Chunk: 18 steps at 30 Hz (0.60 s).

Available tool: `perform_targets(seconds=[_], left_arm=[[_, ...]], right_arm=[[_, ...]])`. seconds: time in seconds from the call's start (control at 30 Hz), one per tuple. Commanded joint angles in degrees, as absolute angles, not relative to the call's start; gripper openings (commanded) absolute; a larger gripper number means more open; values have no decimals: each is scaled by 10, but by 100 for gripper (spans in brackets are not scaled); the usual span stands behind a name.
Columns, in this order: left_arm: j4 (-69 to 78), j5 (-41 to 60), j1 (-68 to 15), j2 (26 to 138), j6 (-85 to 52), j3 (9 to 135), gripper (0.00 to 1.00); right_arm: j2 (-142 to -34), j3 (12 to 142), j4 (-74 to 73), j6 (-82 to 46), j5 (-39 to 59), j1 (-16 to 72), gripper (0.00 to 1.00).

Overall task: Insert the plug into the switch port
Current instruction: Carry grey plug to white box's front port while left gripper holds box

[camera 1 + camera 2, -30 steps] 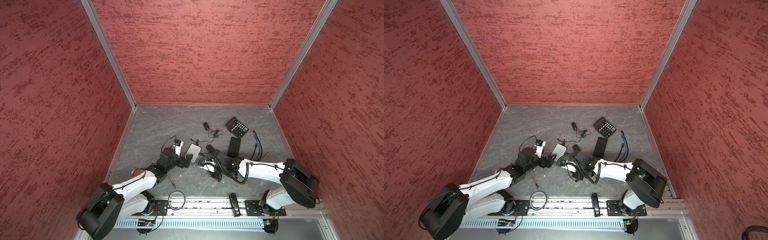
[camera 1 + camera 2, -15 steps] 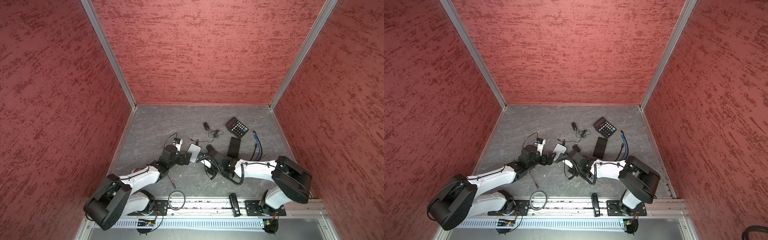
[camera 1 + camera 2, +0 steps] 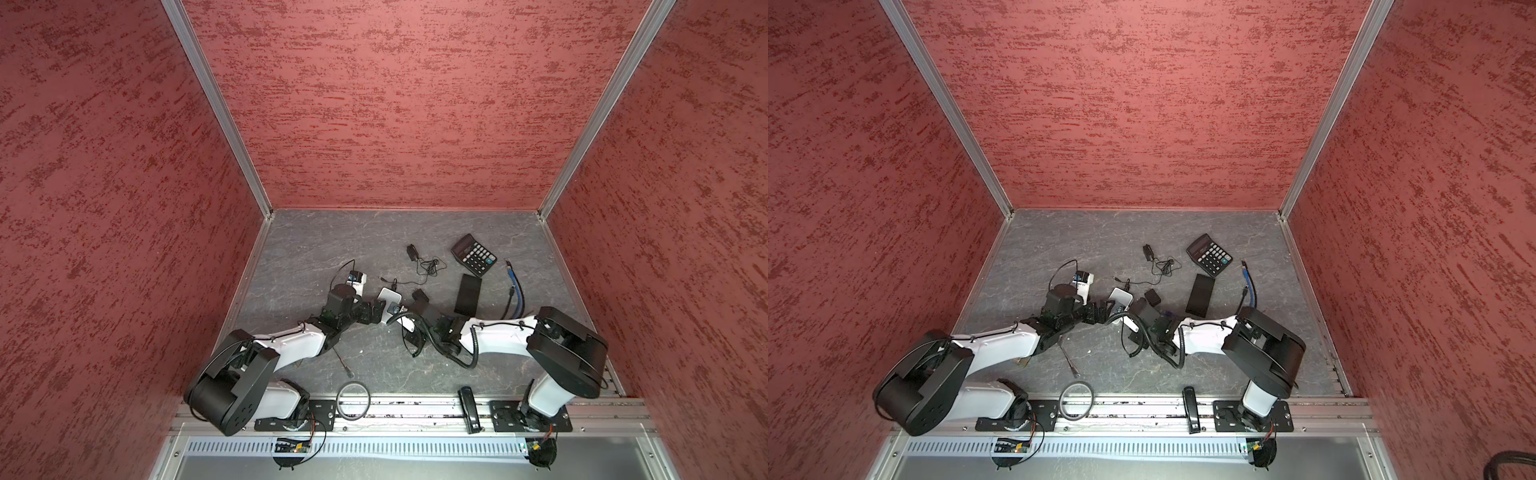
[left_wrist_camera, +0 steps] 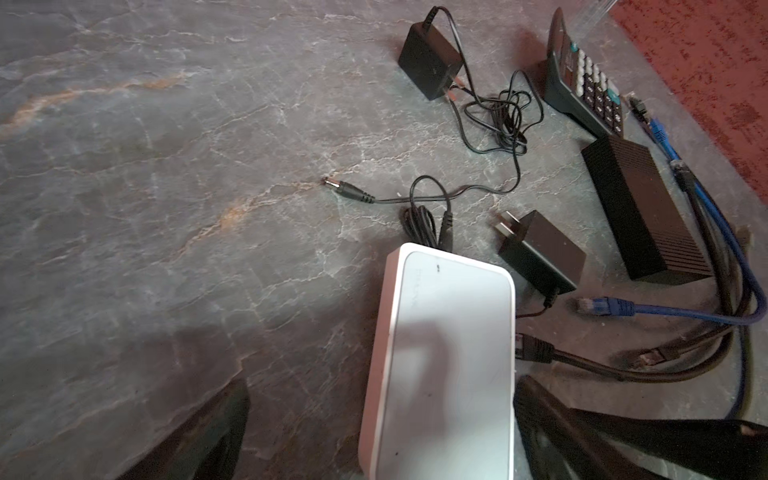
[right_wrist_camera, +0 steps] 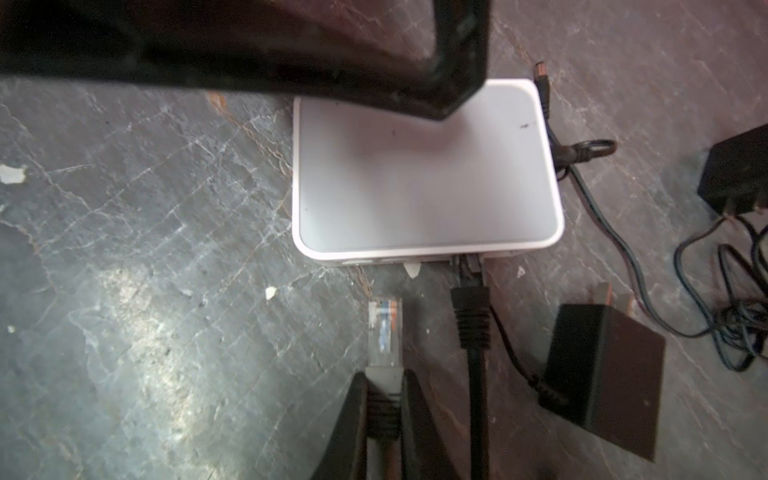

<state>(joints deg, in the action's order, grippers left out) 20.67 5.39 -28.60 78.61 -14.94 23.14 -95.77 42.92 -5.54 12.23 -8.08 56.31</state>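
The right gripper [image 5: 384,401] is closed on the grey boot of the cable directly behind the plug [image 5: 385,328], so that the clear plug projects free ahead of the jaws. The plug is pointed toward the port face of the white switch [image 5: 424,178] but is not inserted: a strip of bare table [image 5: 166,291] is seen between the plug tip and the switch. A black cable [image 5: 471,324] is already seated in a port just beside the line of the plug. The left gripper [image 4: 382,384] is spread to its full width, with one finger on each side of the switch. Nothing is gripped, and whether either finger touches the housing cannot be determined. In both top views the switch [image 3: 390,296] [image 3: 1121,296] is located near the middle of the table, with the left gripper at its 8 o'clock side and the right gripper at its 4 o'clock side. From the switch, a black power adapter [image 3: 419,297] is found just beside at 3 o'clock, and a calculator [image 3: 473,254] well apart at 2 o'clock.
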Motion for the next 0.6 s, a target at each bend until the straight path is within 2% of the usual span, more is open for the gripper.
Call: perform_targets(seconds=[0.0,0.23,0.57], left_arm=[[257,89,-284,809,-163,235,100],[301,102,-285,842,-180,229,100],[320,112,-290,867,-196,229,92]], right_arm=[[-966,445,-84,114,-90,568,0],[-981,453,-87,118,-91,568,0],[-995,452,-104,112,-79,568,0]])
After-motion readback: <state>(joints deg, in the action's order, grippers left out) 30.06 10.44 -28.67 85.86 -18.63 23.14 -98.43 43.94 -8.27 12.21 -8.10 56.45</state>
